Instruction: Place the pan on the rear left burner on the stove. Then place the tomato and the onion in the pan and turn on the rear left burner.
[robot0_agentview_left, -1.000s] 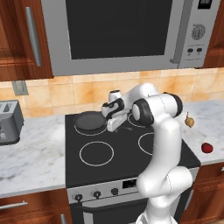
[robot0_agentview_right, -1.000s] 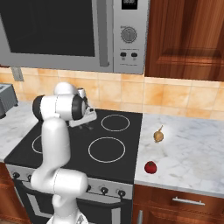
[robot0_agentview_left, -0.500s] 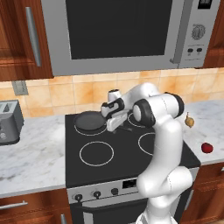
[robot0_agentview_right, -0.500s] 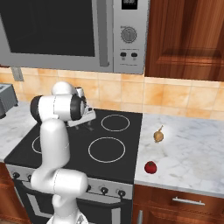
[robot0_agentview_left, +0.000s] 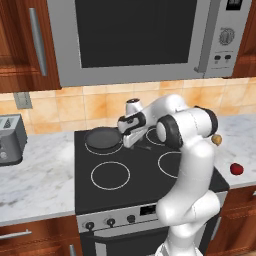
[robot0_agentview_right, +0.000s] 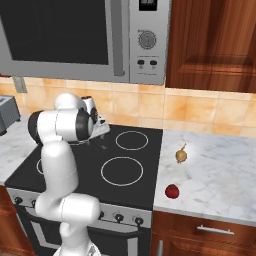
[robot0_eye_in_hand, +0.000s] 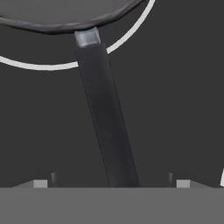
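The dark pan (robot0_agentview_left: 102, 137) sits on the rear left burner (robot0_eye_in_hand: 43, 66) of the black stove (robot0_agentview_left: 145, 187), its thin handle (robot0_eye_in_hand: 107, 127) pointing right. My gripper (robot0_agentview_left: 133, 142) hovers over the end of that handle; in the hand view the gripper (robot0_eye_in_hand: 111, 183) is open, with the handle running between its wide-set fingertips (robot0_eye_in_hand: 40, 183) and touching neither. On the marble counter right of the stove lie the red tomato (robot0_agentview_right: 172, 191) near the front and the yellow-brown onion (robot0_agentview_right: 181, 155) farther back. From the left base, the tomato (robot0_agentview_left: 237, 169) and onion (robot0_agentview_left: 216, 139) sit past my arm.
A microwave (robot0_agentview_left: 135, 35) hangs above the stove. A toaster (robot0_agentview_left: 10, 140) stands on the left counter. Black knobs (robot0_agentview_right: 118, 217) line the silver front panel. My own arm rises over the right half of the cooktop.
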